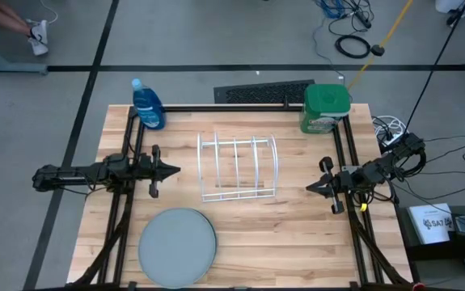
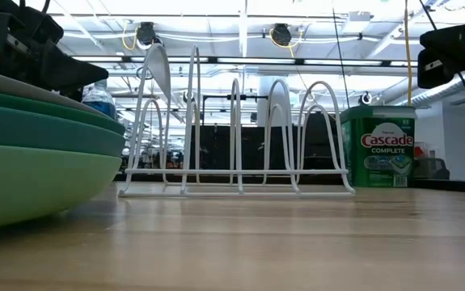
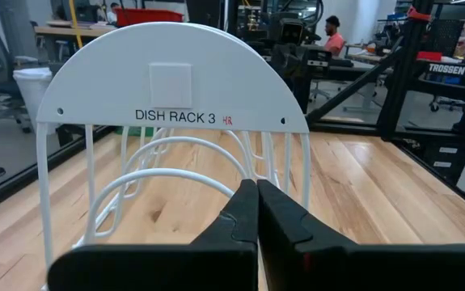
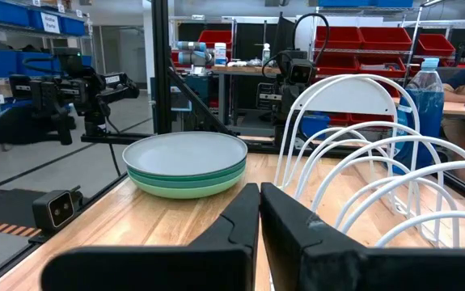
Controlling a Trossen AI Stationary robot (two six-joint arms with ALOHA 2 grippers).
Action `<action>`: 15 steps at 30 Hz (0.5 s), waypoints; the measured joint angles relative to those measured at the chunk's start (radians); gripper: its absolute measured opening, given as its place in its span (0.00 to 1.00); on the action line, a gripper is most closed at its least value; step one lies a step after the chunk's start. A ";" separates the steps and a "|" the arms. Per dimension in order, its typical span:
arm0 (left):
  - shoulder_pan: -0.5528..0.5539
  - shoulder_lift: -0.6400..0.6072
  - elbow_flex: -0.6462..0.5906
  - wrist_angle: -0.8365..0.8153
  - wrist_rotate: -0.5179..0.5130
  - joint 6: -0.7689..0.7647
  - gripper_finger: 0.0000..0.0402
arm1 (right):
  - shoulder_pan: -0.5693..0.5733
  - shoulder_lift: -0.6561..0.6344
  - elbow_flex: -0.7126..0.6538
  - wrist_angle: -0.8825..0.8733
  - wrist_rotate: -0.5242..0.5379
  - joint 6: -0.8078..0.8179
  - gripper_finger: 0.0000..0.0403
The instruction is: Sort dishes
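Note:
The plates lie in one stack (image 1: 177, 246) on the table near its front edge, left of centre, the grey plate on top. In the low view the stack (image 2: 38, 153) shows grey over dark green, teal and light green. In the right wrist view the stack (image 4: 188, 164) rests flat on the wood. My left gripper (image 1: 175, 170) is shut and empty, left of the white wire rack (image 1: 238, 167). My right gripper (image 1: 310, 188) is shut and empty, right of the rack. Both hover above the table.
A blue bottle (image 1: 148, 105) stands at the far left, a green detergent tub (image 1: 326, 108) at the far right. A black frame (image 1: 232, 107) runs along the table's far and side edges. Bare wood lies in front of the rack.

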State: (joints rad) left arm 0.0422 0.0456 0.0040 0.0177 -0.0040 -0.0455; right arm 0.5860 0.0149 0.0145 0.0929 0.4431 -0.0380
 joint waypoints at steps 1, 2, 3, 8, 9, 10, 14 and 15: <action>0.000 0.000 0.000 0.001 0.000 0.002 0.00 | 0.000 0.000 0.000 0.000 0.000 0.000 0.03; 0.000 0.000 0.000 0.014 -0.003 0.003 0.00 | 0.000 0.000 0.000 0.000 0.000 0.000 0.03; 0.000 0.001 0.000 0.053 -0.005 -0.023 0.00 | 0.000 0.000 0.000 0.000 0.000 0.000 0.03; -0.001 0.000 0.000 0.306 -0.005 -0.247 0.00 | 0.000 0.000 0.000 0.000 0.000 0.000 0.03; -0.001 0.000 0.000 0.376 -0.006 -0.281 0.00 | 0.000 0.000 0.000 0.000 0.000 0.000 0.03; -0.001 0.000 0.000 0.441 -0.013 -0.314 0.00 | 0.000 0.000 0.000 0.000 0.000 0.000 0.03; -0.001 0.000 0.000 0.620 0.013 -0.514 0.00 | -0.001 0.000 0.000 0.002 0.005 -0.040 0.03; -0.004 0.001 0.000 0.634 0.065 -0.559 0.00 | -0.002 0.000 0.000 0.006 0.014 -0.082 0.03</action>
State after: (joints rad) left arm 0.0384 0.0470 0.0036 0.6517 0.0610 -0.6046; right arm 0.5838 0.0151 0.0147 0.0987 0.4566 -0.1198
